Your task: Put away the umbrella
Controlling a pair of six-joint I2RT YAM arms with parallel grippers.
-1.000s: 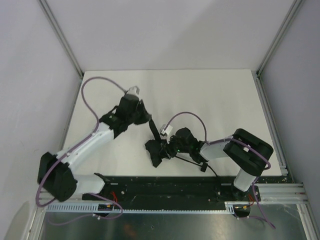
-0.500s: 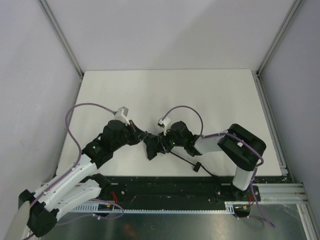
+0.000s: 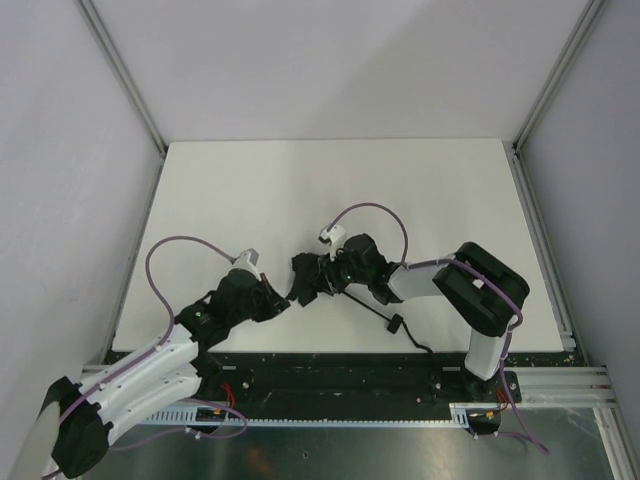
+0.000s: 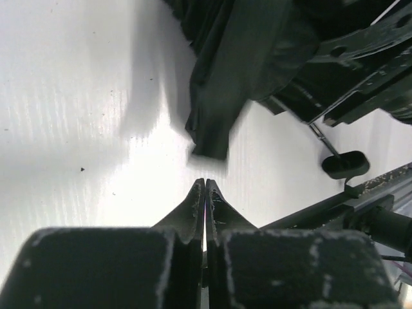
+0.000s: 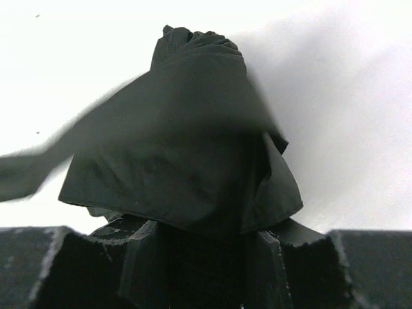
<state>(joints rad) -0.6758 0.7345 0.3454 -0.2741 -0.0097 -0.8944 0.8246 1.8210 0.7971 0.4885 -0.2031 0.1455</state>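
Near front-centre of worktop [image 3: 420,190], top cam: umbrella [image 3: 303,283] down as crumpled black bundle, slim shaft trailing toward front-R, handle [image 3: 393,324] close to front edge. Bundle well apart from back, L & R edges, so broad white surface behind and to both sides. L pincer [image 3: 277,302] just beside bundle's L side. R pincer [image 3: 322,277] buried in fabric on bundle's R side. Both arms angled in from front corners, w/ black base rail [image 3: 330,375] running along front edge right behind them.

L wrist cam: fingers [image 4: 192,205] pressed flat together, only a hairline slit between, nothing caught, i.e. L pincer clenched on nothing. Dark fabric flap [image 4: 209,138] just ahead of tips, blurred; touching or not, can't tell. Handle off to R on white surface, beside worktop's front edge & rail. Bare white to L of flap.

R wrist cam: fabric heaped between both fingers [image 5: 132,254] and draped over them, i.e. R pincer grasping umbrella. Blurred strip of fabric streaking to L edge of view. White worktop beyond bundle & to its R.
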